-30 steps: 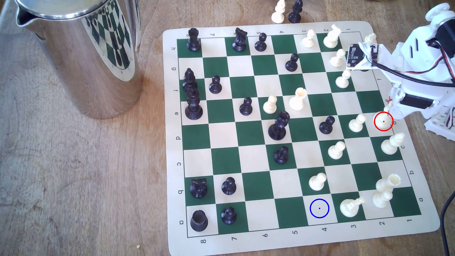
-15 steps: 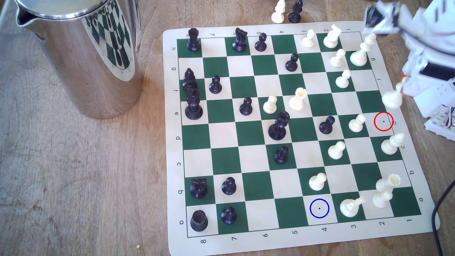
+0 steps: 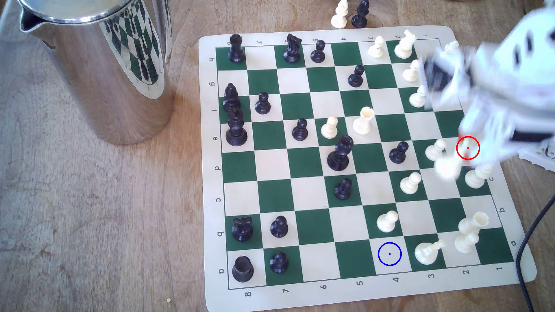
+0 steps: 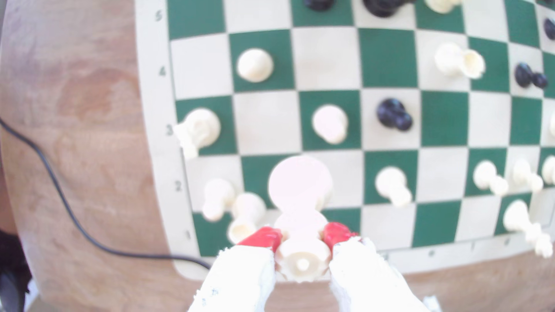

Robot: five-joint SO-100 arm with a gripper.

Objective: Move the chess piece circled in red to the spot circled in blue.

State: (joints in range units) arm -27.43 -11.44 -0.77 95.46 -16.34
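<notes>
1. Queen (image 4: 300, 210) first: it hangs in the air, clamped near its coronet between the red-tipped fingers (image 4: 264, 237) of the gripper (image 4: 301, 237), with its round base pointing away from the wrist camera.
2. At the exterior view's far left a steel jug (image 3: 99, 66) stands on the bench (image 3: 90, 210), mirroring the board.
3. Next comes the green-and-cream mat (image 3: 365, 162), with black pieces mostly on its left half in the exterior view and cream ones on its right half.
4. Blue ring (image 3: 389, 253) marks a bare cream square in the near row, just left of a tilted cream piece (image 3: 428, 253).
5. Queen shows in the exterior view as a blurred cream shape (image 3: 447, 168), lifted over the squares below and left of the red ring (image 3: 468, 147), well apart from the blue ring.
6. Gripper and arm (image 3: 495, 90) are motion-blurred at the right edge of the exterior view.
7. Black cable (image 3: 531, 234) runs past the mat's near right corner.
</notes>
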